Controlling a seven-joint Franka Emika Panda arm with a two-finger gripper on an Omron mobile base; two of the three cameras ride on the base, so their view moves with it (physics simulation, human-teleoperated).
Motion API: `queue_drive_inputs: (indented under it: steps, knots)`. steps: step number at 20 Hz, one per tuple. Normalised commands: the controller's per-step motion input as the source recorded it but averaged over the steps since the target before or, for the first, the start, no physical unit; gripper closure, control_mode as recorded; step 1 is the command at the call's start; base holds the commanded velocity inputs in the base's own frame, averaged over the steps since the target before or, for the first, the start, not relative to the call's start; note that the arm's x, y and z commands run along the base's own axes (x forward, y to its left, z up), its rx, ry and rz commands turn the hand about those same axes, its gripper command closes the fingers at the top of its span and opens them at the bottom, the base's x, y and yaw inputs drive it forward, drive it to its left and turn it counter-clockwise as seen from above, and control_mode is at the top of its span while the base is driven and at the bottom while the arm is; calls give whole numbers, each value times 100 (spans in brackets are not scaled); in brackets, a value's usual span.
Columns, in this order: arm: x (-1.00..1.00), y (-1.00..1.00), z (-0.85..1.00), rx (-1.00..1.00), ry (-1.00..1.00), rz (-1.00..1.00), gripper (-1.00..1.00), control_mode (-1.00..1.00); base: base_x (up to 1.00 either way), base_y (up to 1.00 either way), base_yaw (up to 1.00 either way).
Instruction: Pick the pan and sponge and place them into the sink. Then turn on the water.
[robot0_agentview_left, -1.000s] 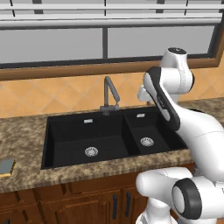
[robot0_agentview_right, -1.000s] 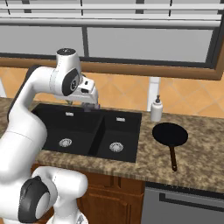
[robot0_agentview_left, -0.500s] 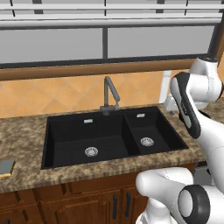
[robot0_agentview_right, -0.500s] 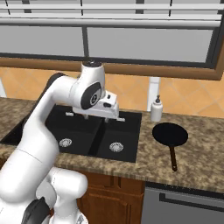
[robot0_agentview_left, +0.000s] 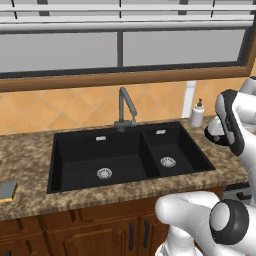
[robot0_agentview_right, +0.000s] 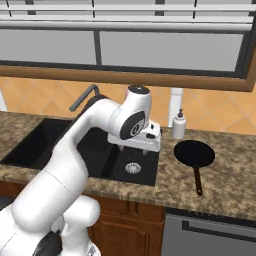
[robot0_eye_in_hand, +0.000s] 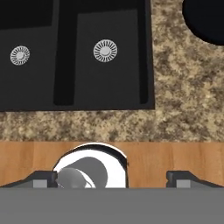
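Across the middle of the left base view lies the sink, matte black, its wide basin to the left and the narrower one to the right, each with a silver drain. Both basins hold nothing, so you have the whole task ahead of you.

Next in size is the pan, sitting flat on the granite counter at the right of the right base view, well apart from the sink's rim, its thin brown handle pointing toward the bottom of the frame. In the hand view only its black edge shows at the upper right corner. Judge it stiff and moderately heavy, with a smooth rim that looks likely to slip; the handle is probably your best hold, close to the bowl so the pan does not swing down (a grip at the far tip would likely let it tilt).

The gripper hangs over the narrow basin, left of the pan, with its jaws spread wide and nothing between them; the fingertips sit far apart at the bottom of the hand view.

Smallest is the sponge, at the far left edge of the left base view on the counter, well apart from the sink. Expect it light and soft: pinch it across its short sides and it should squash a little without harm.
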Motion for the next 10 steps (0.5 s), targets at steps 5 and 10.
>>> queue_drive_inputs:
  steps: [5,10]
  knots:
    - [0,-61,-30,0,9,0,-100,-100,0,0,0]
    - [0,-57,-20,0,10,0,-100,-100,0,0,0]
